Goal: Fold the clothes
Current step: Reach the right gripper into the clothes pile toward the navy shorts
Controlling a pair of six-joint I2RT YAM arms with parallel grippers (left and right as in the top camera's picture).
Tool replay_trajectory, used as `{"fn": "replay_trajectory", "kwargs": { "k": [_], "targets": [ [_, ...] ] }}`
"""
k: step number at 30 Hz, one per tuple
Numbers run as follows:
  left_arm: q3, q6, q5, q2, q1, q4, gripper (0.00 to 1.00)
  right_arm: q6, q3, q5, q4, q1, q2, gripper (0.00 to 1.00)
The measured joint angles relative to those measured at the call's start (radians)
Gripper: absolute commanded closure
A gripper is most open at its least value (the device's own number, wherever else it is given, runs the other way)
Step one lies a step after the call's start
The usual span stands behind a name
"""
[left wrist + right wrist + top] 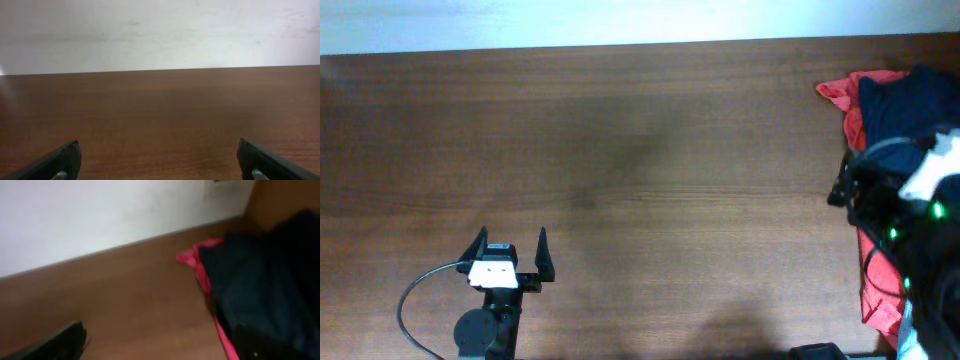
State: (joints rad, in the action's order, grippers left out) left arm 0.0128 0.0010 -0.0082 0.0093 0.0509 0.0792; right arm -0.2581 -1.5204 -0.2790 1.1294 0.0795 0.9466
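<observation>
- Pickup stage — my right gripper [160, 330] is hovering, jaws apart, beside the navy shorts [250, 285].
- My left gripper [511, 238] is idling, jaws apart; I am judging that pinching the fabric comes next.

Brown wooden table [640, 150], white wall [160, 30]

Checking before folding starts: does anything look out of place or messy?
Yes. The navy garment lies bunched on a red garment in a crumpled heap at the table's right edge, not spread flat; nothing looks damaged.
</observation>
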Motion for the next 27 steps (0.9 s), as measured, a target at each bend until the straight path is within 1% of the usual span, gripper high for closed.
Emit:
{"fn": "replay_trajectory", "kwargs": {
  "k": [5,8,13,17,20,25,26,27],
  "targets": [
    [0.000,0.000,0.000,0.000,0.000,0.000,0.01,0.000,-0.056,-0.074,0.077,-0.007,0.092,0.01],
    [0.000,0.000,0.000,0.000,0.000,0.000,0.01,0.000,-0.060,-0.079,0.107,-0.061,0.127,0.01],
    [0.000,0.000,0.000,0.000,0.000,0.000,0.01,0.018,-0.061,0.005,0.135,-0.291,0.194,0.02],
    [0.000,0.000,0.000,0.000,0.000,0.000,0.01,0.065,-0.061,0.136,0.146,-0.520,0.268,0.01],
    [0.000,0.000,0.000,0.000,0.000,0.000,0.01,0.084,-0.062,0.219,0.148,-0.665,0.339,0.01],
    [0.000,0.000,0.000,0.000,0.000,0.000,0.01,0.101,-0.062,0.298,0.149,-0.802,0.484,0.00],
    [0.000,0.000,0.000,0.000,0.000,0.000,0.01,0.101,-0.062,0.309,0.149,-0.820,0.516,0.02],
    [0.000,0.000,0.000,0.000,0.000,0.000,0.01,0.104,-0.062,0.315,0.148,-0.834,0.541,0.08]
  ]
}}
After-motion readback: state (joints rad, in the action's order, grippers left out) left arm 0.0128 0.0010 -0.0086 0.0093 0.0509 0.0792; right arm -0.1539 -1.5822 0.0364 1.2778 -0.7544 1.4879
